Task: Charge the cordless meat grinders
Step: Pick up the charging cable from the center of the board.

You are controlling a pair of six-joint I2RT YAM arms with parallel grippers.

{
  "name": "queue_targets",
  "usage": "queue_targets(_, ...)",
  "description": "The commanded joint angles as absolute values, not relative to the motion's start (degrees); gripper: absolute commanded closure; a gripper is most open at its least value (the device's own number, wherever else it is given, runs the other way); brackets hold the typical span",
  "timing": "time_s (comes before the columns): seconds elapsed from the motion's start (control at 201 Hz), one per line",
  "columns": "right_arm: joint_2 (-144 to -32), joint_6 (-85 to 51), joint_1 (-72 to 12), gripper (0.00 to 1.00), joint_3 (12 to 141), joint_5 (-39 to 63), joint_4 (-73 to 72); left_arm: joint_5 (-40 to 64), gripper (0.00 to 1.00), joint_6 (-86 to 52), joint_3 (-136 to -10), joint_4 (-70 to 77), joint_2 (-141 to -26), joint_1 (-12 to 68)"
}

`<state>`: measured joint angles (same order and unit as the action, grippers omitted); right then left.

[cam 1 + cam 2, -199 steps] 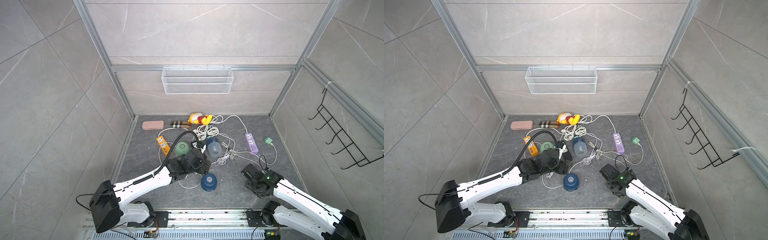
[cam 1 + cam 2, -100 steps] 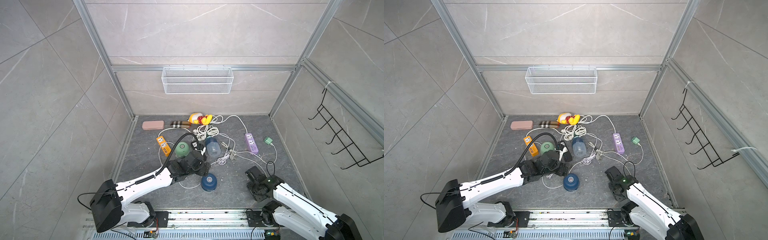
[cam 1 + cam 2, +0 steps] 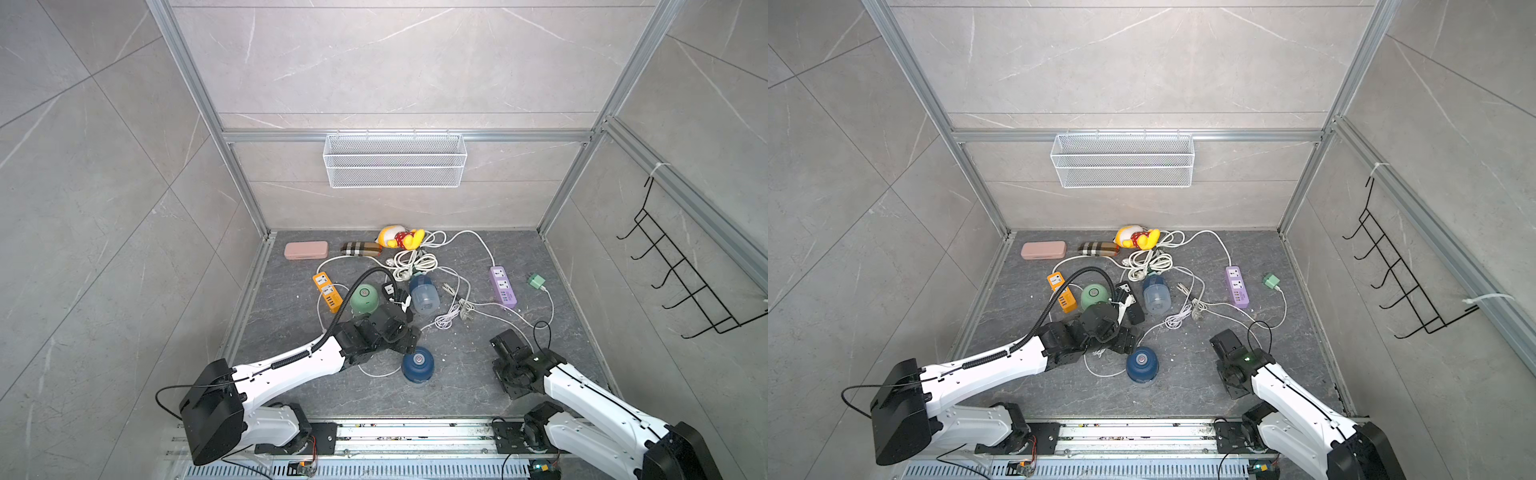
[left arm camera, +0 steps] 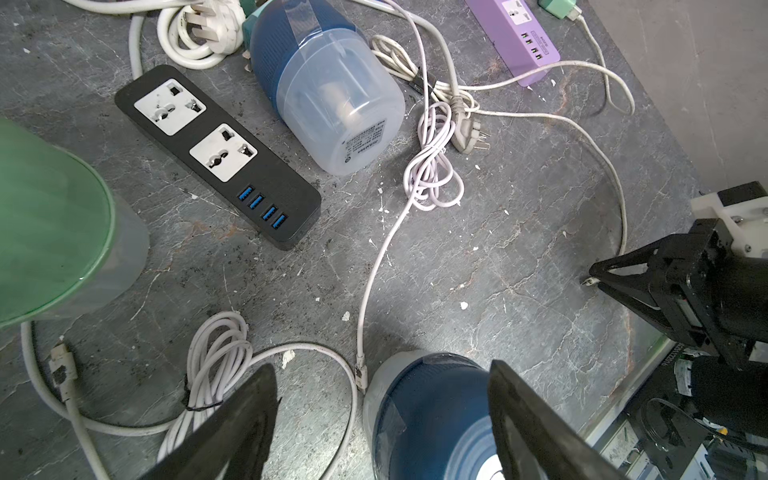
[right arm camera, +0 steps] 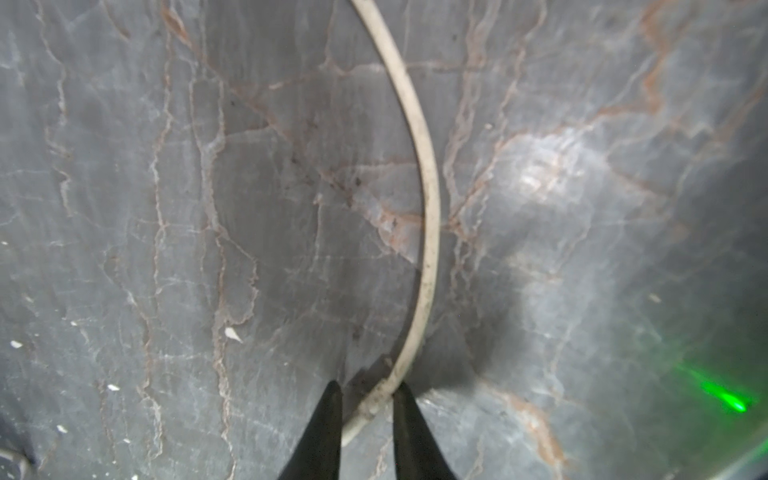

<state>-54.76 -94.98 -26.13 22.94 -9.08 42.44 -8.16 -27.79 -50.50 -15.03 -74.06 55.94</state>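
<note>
My right pincer has just narrowed around the white cable at four o'clock — a sliver of gap remains, so no grip yet. Meanwhile my left pincer gapes wide astride the upright dark blue grinder at six. The mint grinder sits at ten and the tipped blue grinder at twelve — a lead is nearly in hand.

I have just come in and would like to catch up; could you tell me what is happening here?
The left tool hangs open over the near dark blue grinder. The right tool has a white cable between its narrow jaws, not visibly clamped. The other blue grinder lies on its side.
</note>
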Motion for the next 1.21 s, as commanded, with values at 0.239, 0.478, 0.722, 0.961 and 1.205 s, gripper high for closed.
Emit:
queue_targets(0.239, -52.16, -88.08, -25.51, 0.99, 24.23, -10.50, 45.36, -7.12, 0.20, -24.84, -53.32, -14.23, -72.60, 55.85)
queue_targets(0.478, -50.02, -73.54, -25.49, 1.00, 37.61, -14.88, 50.96, -6.59, 0.20, -19.30, -58.14, -12.07, -74.76, 55.48)
queue_targets(0.722, -52.27, -60.48, -25.42, 1.00, 49.14, -13.85, 51.23, -5.00, 0.18, -14.63, -61.52, -5.30, -75.58, 55.08)
queue_targets(0.961, -57.06, -50.68, -25.40, 1.00, 57.31, -6.32, 47.90, 15.37, 0.24, -30.89, -66.56, -3.98, -80.14, 46.02)
queue_targets(1.205, -56.98, -42.11, -25.47, 1.00, 56.44, 4.82, 32.75, 26.29, 0.30, -47.22, -66.93, 3.95, -83.46, 44.12)
